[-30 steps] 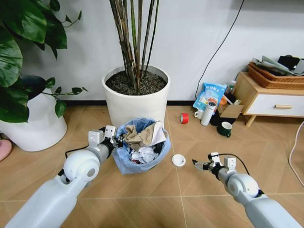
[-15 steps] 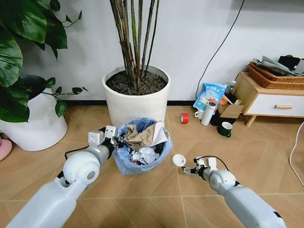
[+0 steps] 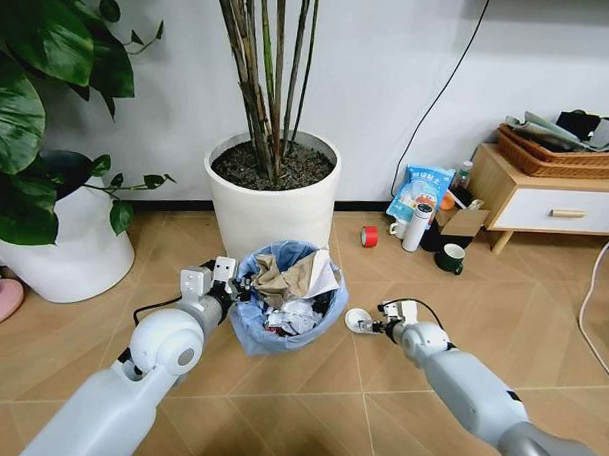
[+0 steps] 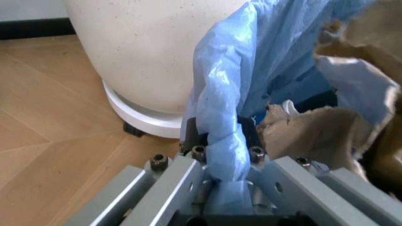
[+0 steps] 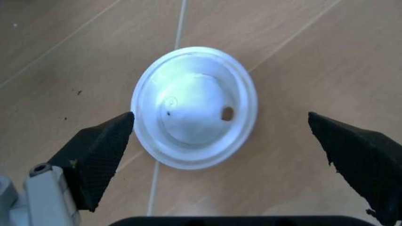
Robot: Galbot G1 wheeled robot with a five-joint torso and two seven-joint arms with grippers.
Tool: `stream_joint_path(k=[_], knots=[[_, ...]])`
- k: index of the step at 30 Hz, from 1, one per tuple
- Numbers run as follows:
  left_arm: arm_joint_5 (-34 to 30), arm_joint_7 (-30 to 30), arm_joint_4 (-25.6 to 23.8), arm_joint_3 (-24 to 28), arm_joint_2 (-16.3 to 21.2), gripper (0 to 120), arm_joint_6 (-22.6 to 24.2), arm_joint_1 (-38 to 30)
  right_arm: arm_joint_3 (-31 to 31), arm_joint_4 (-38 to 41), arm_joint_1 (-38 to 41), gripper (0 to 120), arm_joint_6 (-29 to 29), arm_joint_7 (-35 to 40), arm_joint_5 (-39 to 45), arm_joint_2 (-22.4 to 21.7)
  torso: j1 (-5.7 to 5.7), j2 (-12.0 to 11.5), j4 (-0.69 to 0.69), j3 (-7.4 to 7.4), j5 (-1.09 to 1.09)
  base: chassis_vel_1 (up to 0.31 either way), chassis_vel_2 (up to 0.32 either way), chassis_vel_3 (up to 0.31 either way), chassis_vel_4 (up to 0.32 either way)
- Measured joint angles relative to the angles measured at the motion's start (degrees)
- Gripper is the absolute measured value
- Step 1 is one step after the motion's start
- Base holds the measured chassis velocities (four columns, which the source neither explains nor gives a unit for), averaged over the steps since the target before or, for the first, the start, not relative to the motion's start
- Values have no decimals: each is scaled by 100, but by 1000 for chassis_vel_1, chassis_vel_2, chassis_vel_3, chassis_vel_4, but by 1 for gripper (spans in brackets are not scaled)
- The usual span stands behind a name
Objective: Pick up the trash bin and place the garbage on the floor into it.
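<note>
The left claw is gripping the bin by its left rim — its jaws are pinched together on the blue bag folded over that edge, as the left wrist view shows — and the bin is sitting near the big white pot, already heaped with crumpled paper. Just right of the bin, one piece of garbage is lying on the floor: a round white lid. The right claw is reaching low over it from the right, its jaws spread wide apart with the lid lying between the two dark fingertips and not yet touched. So the step in hand is picking up this lid. The next move likely calls for lowering until the tips are flanking the thin rim, then closing gently — the lid is flat and light and could skid on the smooth wood — before carrying it left over the bin's mouth.
</note>
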Motion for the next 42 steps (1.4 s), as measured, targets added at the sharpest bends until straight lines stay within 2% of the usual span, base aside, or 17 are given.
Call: stream_joint_path(k=[12, 21, 30, 35, 36, 38, 39, 42], knots=[[-23, 11, 5, 19, 47, 0, -4, -46, 120, -165, 27, 100, 0, 110, -3, 19, 0, 0, -2, 0, -1, 0, 0, 0, 0], [-29, 15, 15, 38, 55, 0, -8, -61, 223, -525, 137, 100, 15, 128, -94, 199, 0, 0, 0, 0, 0, 0, 0, 0, 0], [-30, 16, 7, 45, 56, 0, -12, -59, 267, -797, 234, 91, 44, 160, -160, 332, 0, 0, -1, 0, -2, 0, 0, 0, 0], [-36, 16, -9, 46, 73, 0, -13, -64, 331, -955, 272, 83, 58, 153, -214, 397, 0, 0, -1, 0, 0, 0, 0, 0, 0], [-37, 16, -13, 47, 86, 0, -13, -64, 355, -988, 279, 75, 81, 136, -242, 404, 0, 0, -1, -1, -3, 0, 0, 0, 0], [-38, 16, -13, 47, 90, 0, -13, -65, 369, -1001, 279, 67, 99, 110, -261, 404, 0, 0, -2, -1, -3, 0, 0, 0, 0], [-38, 16, -13, 47, 90, 0, -13, -65, 369, -1001, 279, 67, 99, 110, -261, 404, 0, 0, -2, -1, -3, 0, 0, 0, 0], [-38, 17, -7, 68, 63, 0, -14, -77, 420, -1085, 288, 54, 160, 30, -317, 423, 0, 1, -2, -2, -6, 0, 0, 0, 0]])
